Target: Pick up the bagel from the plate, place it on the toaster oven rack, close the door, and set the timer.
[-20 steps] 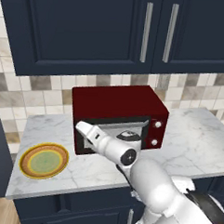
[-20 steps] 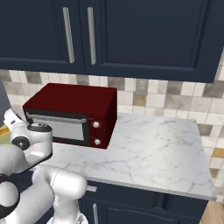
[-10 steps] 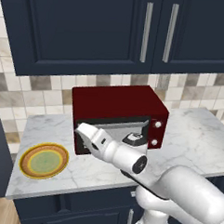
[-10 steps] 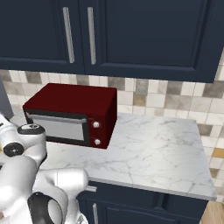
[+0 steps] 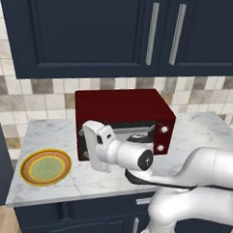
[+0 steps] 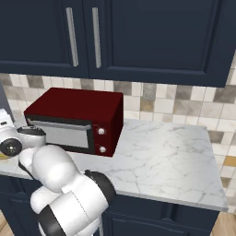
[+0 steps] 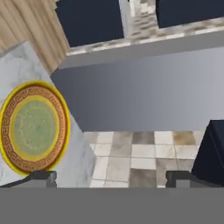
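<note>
The marble counter [image 6: 166,152] runs wide and bare to the right of the toaster oven [image 6: 76,117], with free stone along its front edge too. The oven sits back by the tiled wall, its door [image 6: 62,133] shut and upright. Left of it lies the plate [image 5: 45,167], near the counter's left edge, and it carries no bagel; the bagel's place can't be made out, as the oven glass gives nothing away. The gripper [image 7: 109,178] hangs in front of the oven's left side, fingers spread with nothing between them, the plate's rim just beside one tip in the hand view. Since a second ago, the hand has drawn back, away from the oven.
</note>
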